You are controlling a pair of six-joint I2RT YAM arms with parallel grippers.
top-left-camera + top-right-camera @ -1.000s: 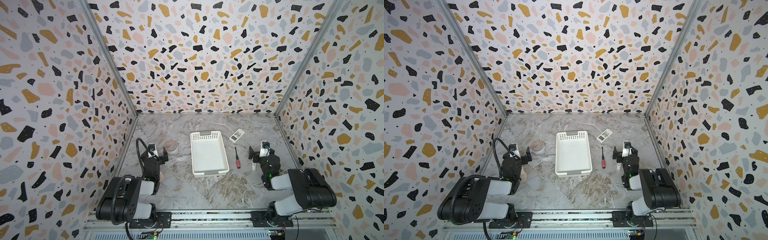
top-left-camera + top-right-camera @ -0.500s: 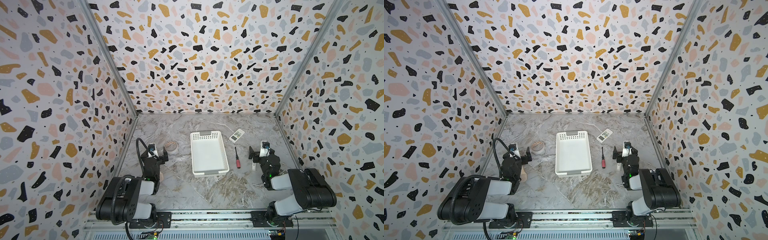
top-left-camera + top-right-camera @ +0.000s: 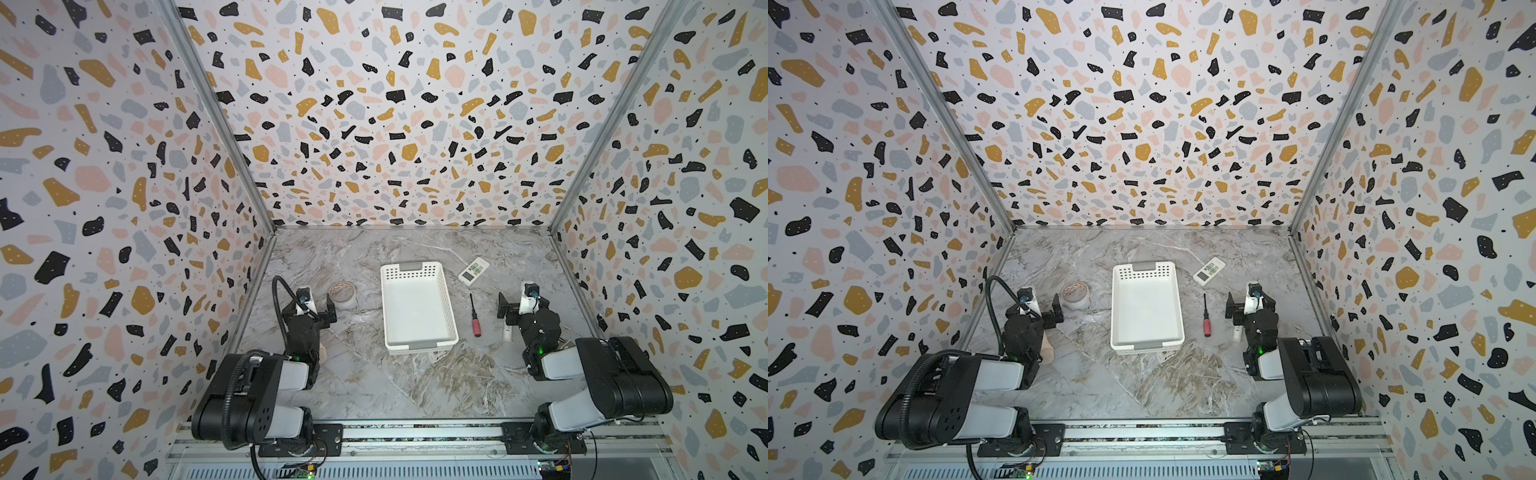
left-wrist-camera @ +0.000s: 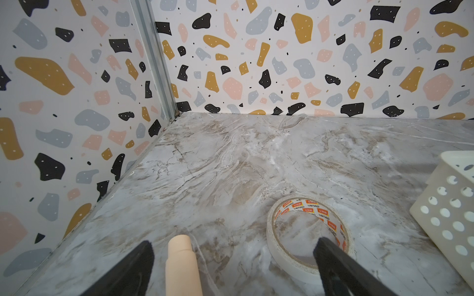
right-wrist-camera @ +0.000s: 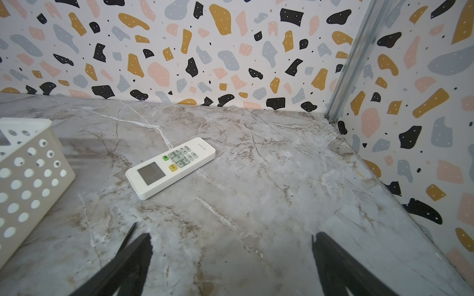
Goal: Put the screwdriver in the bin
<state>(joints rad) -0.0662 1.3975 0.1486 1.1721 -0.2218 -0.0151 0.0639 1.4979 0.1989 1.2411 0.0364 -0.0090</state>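
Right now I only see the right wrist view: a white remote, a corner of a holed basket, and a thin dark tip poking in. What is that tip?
Observer: It is the shaft of the screwdriver; its red handle lies on the table between the bin and the right gripper.
Operator: Is anything in that bin?
Observer: No, both top views show it empty.
Operator: And the other arm?
Observer: The left gripper is open, beside a roll of tape.
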